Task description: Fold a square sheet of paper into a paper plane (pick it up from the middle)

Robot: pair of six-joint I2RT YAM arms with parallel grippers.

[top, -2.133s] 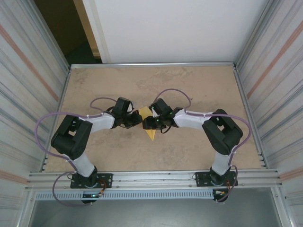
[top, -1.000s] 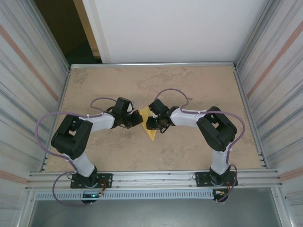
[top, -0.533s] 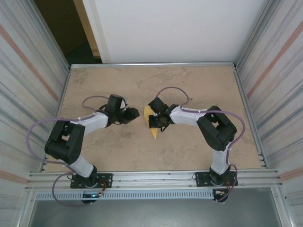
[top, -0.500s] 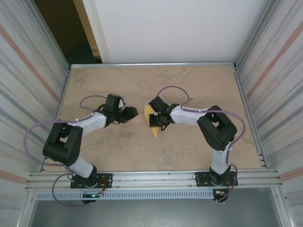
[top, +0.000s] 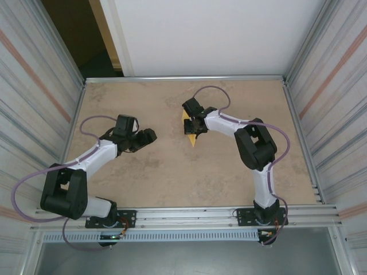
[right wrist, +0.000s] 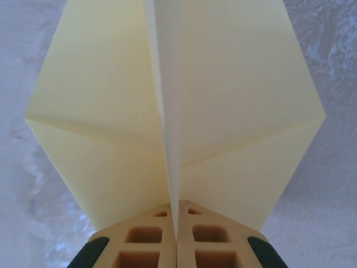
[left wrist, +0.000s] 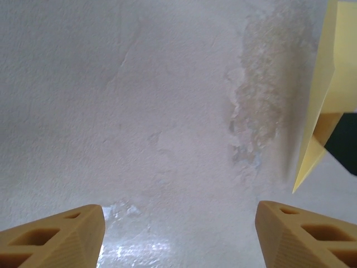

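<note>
top external: high above table [top: 172,183], behind paper [top: 191,137], looking down, far | left wrist: low, left of paper, near, paper at right edge | right wrist: at paper's edge, facing along crease, closest | shared: paper, all three

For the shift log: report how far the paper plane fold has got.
Done: the pale-yellow paper is already creased into a pointed shape, with diagonal folds and a raised centre crease.
In hand: the right gripper is shut on that centre crease. The left gripper is open over the table, apart from the paper.
Left: the shape looks wide rather than a narrow dart, so further folds probably remain.
</note>
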